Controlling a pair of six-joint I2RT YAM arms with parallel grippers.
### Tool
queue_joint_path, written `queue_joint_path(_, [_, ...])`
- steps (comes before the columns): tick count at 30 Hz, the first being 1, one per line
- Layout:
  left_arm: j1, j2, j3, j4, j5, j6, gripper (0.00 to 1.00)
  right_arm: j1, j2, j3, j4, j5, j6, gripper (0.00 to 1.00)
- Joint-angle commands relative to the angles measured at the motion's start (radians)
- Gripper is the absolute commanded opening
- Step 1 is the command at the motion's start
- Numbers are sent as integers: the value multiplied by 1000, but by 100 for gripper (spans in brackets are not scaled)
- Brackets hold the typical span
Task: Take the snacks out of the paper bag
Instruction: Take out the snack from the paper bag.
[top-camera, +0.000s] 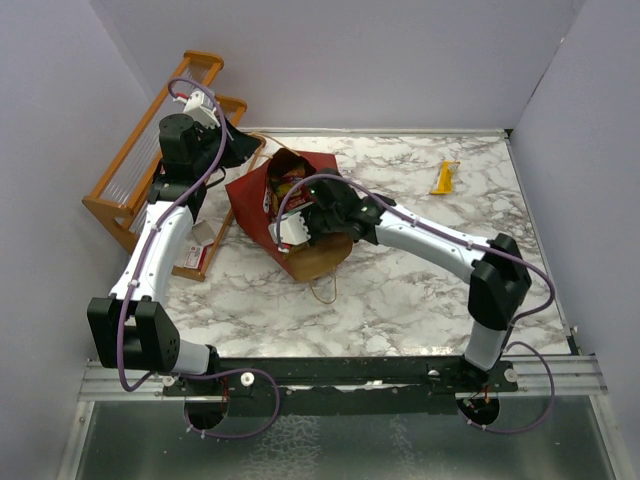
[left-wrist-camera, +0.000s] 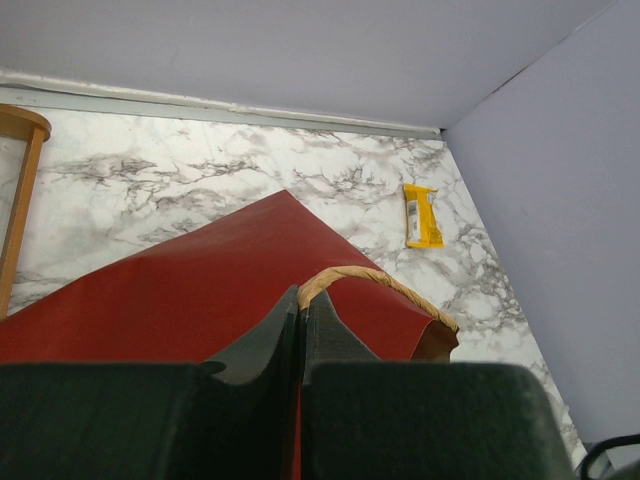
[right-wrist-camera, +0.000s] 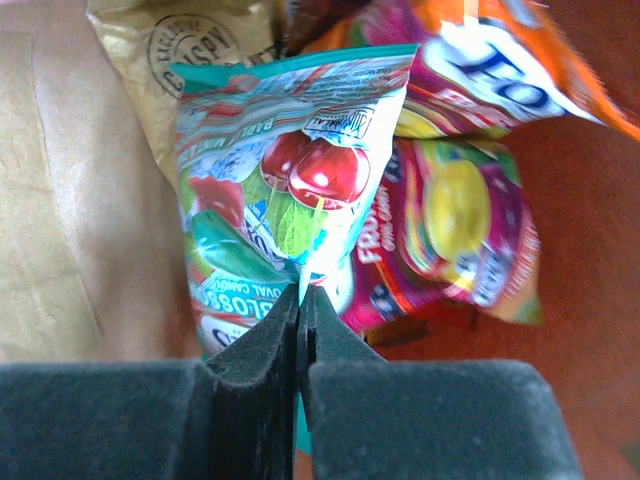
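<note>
Right tool (right-wrist-camera: 302, 297) is clamped on the teal packet (right-wrist-camera: 285, 170) inside the bag (left-wrist-camera: 180, 290), left tool (left-wrist-camera: 300, 305) pinching the bag's handle, so I'd draw the packet straight out, slowly, without dragging other snacks (right-wrist-camera: 460, 230).

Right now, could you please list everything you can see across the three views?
paper bag: one, red outside, brown inside, mid-table
teal packet: one, teal with cherries, inside the bag
tan-gold bag: one, gold, behind the teal packet
red-yellow packet: one, red and yellow, beside the teal packet
orange packet: one, orange, above the red-yellow packet
yellow packet: one, yellow, far right of the table, apart from the bag
wooden rack: one, orange, far left
table: one, white marble
left gripper: one, black, shut on the paper bag's handle
right gripper: one, black, shut on the teal packet
</note>
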Motion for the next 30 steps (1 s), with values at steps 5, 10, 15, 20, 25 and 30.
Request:
queue_joint_path(5, [14,17,-8,28,8,4,0,6,-272,-190,219,37,329,1])
queue_joint_path(10, [15,16,-8,26,5,5,0,6,-458,-313,390,-12,525,1])
queue_joint_path(15, [15,16,-8,27,6,4,0,6,-627,-343,539,1,777,1])
queue_joint_path(20, [17,15,-8,27,4,4,0,6,-724,-305,590,152,992,1])
queue_joint_path(25, [20,14,-8,26,5,5,0,6,-816,-391,747,462,1019,1])
queue_joint_path(30, [20,10,-9,27,1,8,0,-19,-800,-533,974,924,860,1])
